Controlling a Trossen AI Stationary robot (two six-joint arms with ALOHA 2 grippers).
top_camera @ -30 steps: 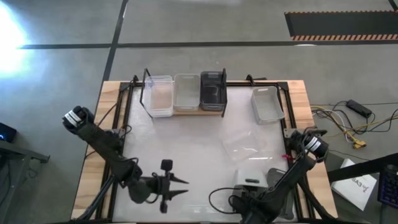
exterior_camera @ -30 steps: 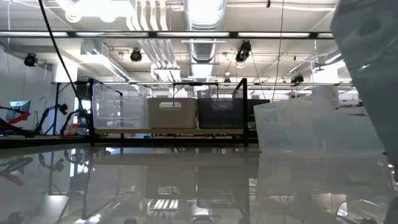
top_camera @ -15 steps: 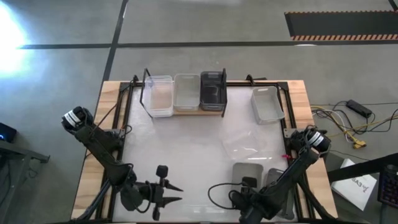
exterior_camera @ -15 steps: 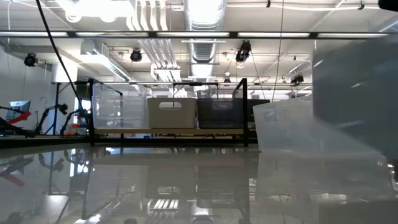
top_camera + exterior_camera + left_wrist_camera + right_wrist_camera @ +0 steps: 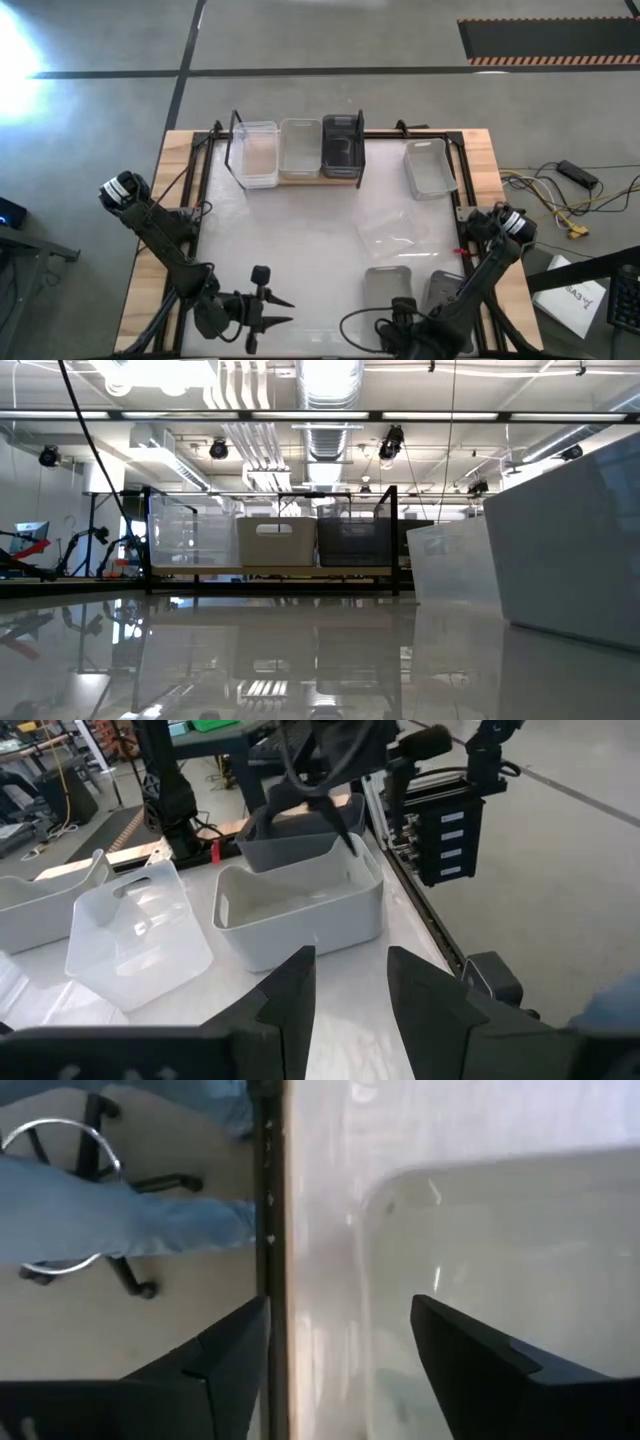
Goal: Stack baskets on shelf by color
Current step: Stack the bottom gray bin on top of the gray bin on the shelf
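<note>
Nearest us, at the table's front edge, the right gripper (image 5: 400, 318) hangs with fingers spread, holding nothing, just over the near rim of the light grey basket (image 5: 385, 288), and a dark grey basket (image 5: 445, 293) sits close to that one on its right. We judge the step to be picking up the light grey basket, so we should drop one finger inside the near wall and one outside, then pinch squarely (a thin plastic wall twists if caught at a corner). The left gripper (image 5: 262, 313) waits front-left, fingers parted and empty. Mid-table lies a translucent basket (image 5: 392, 228), and another light grey basket (image 5: 430, 166) sits farther back right. Farthest, the shelf (image 5: 300, 178) already carries translucent, light grey and dark grey baskets in a row.
</note>
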